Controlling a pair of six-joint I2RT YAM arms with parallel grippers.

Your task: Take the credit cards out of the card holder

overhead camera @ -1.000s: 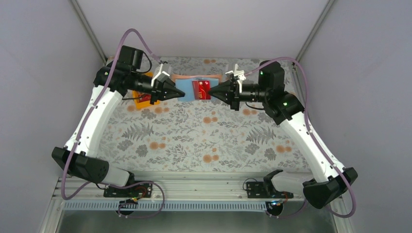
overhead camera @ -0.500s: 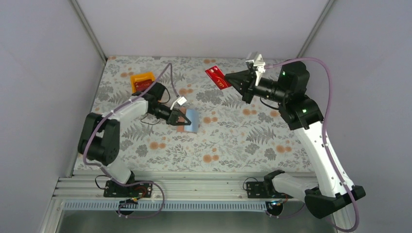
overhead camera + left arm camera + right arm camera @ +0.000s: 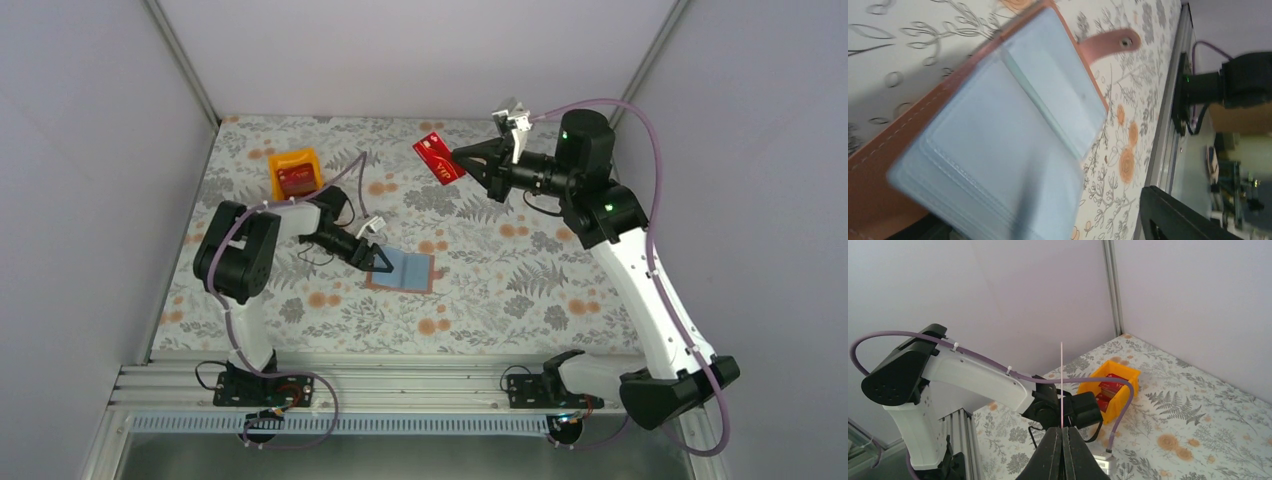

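The card holder [image 3: 410, 271] lies open on the flowered counter [image 3: 500, 300], blue lining up. The left pincer [image 3: 380, 263] sits at its left edge with jaws spread, clamping nothing. Well beyond the holder and a little to its right, the right pincer [image 3: 462, 160] is closed on a red credit card [image 3: 438, 158] held in the air, while other red cards [image 3: 297, 181] lie in the orange tray [image 3: 288, 156], beyond the holder to its left.

Pale lilac walls [image 3: 400, 50], floral-print tabletop [image 3: 480, 290], aluminium rail along near edge [image 3: 400, 385]
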